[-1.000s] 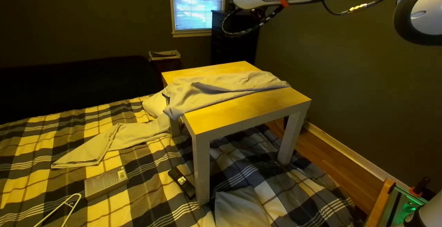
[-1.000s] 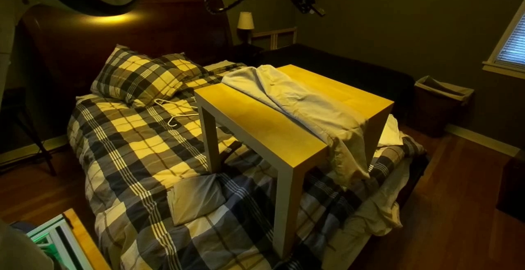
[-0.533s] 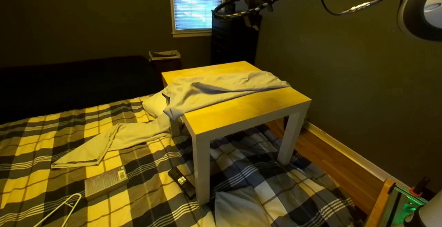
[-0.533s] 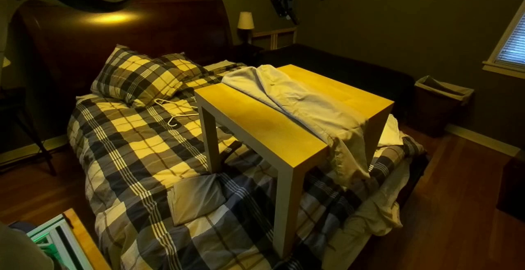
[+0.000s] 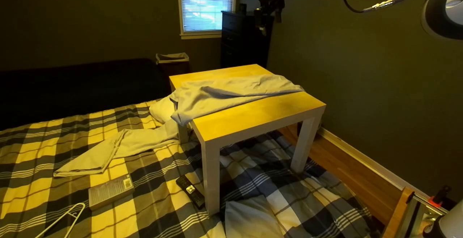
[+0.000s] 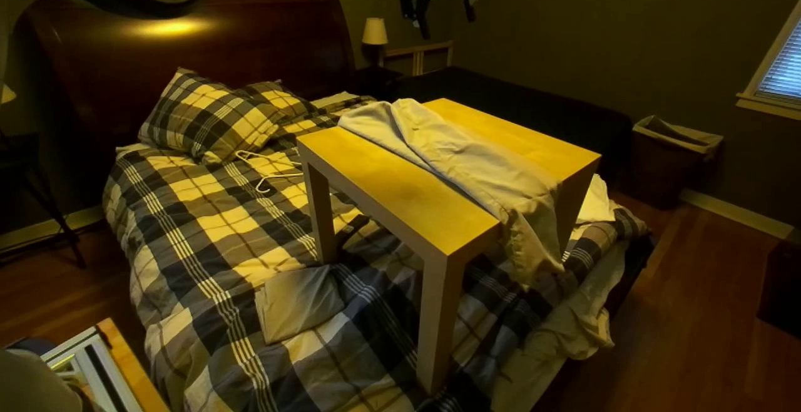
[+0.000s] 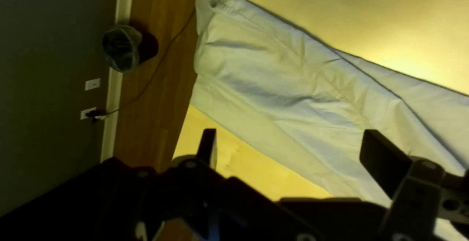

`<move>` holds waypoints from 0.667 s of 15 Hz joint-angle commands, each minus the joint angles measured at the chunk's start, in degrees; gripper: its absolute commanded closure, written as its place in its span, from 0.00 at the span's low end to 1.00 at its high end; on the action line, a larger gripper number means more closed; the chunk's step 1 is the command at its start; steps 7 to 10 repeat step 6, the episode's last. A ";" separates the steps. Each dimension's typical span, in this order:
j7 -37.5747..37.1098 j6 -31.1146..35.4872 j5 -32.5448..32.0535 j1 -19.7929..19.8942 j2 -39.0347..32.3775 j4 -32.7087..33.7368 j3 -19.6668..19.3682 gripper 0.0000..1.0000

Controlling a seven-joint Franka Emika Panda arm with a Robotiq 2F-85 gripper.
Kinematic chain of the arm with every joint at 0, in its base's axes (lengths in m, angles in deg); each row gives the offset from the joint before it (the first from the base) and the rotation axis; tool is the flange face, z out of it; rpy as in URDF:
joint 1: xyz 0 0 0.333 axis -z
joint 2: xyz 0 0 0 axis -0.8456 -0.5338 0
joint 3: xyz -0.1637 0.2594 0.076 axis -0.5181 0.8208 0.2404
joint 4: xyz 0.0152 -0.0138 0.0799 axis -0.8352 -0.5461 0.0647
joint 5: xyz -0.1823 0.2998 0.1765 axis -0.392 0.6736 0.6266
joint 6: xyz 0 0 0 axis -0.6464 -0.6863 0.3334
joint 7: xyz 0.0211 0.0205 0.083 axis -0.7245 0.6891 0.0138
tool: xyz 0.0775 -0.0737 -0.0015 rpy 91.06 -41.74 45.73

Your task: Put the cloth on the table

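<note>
The cloth (image 5: 235, 89), a pale beige-grey rumpled sheet, lies as a bunched band across the middle of the table (image 5: 264, 113). It hangs over one edge of the light-wood top. The cloth (image 6: 463, 155) and table (image 6: 400, 193) also show in an exterior view. My gripper (image 5: 270, 24) is high above the table, pointing down, apart from the cloth; it also shows in an exterior view (image 6: 447, 22). In the wrist view the gripper (image 7: 289, 136) is open with nothing between its fingers; the cloth (image 7: 285, 87) and bare table top (image 7: 249, 167) lie below.
A plaid bedspread (image 5: 152, 191) lies under the table. A folded beige cloth (image 5: 253, 218), a remote (image 5: 190, 191), a box (image 5: 110, 191), a hanger (image 5: 68, 214) and more pale fabric (image 5: 123, 145) lie on the bed. A wall (image 7: 44, 105) and bin (image 7: 121, 48) are beyond the table.
My gripper has tilted to point more steeply downward, and its fingers are lower. The forearm has risen out of an exterior view. The cloth and table have not moved.
</note>
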 commanded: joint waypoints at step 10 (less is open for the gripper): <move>3.03 -1.87 10.78 3.48 0.68 0.65 1.67 0.00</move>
